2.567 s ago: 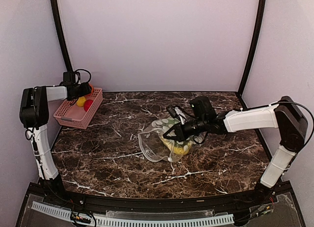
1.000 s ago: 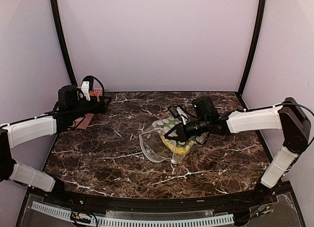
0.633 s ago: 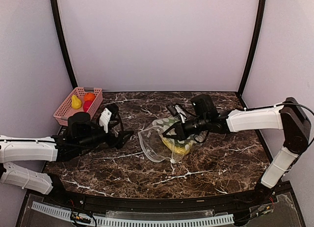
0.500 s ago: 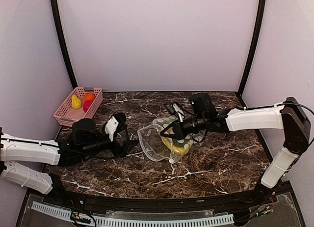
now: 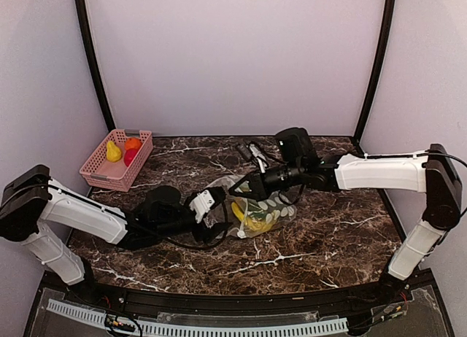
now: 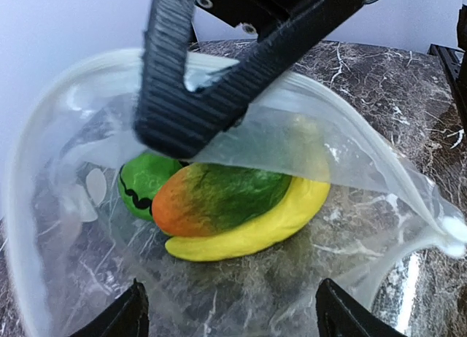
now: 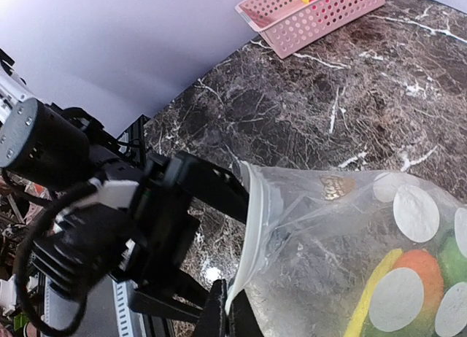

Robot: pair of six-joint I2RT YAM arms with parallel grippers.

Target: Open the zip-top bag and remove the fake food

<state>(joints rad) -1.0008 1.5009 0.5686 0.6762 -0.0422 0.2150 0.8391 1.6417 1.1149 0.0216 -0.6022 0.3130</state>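
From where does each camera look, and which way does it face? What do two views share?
Top external: fixed above, behind the bases, facing down on the dark marble table; left arm and right arm show.
Left wrist: at the mouth of the clear dotted plastic zip-top bag, facing the yellow plastic banana inside; open left pincer below.
Right wrist: over the bag, facing the pink slotted basket; right pincer grips the rim.
All three show the bag.

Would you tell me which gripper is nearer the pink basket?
Left, slightly: the left gripper is at the bag's mouth, basket side; the right gripper pinches its rim just beyond.
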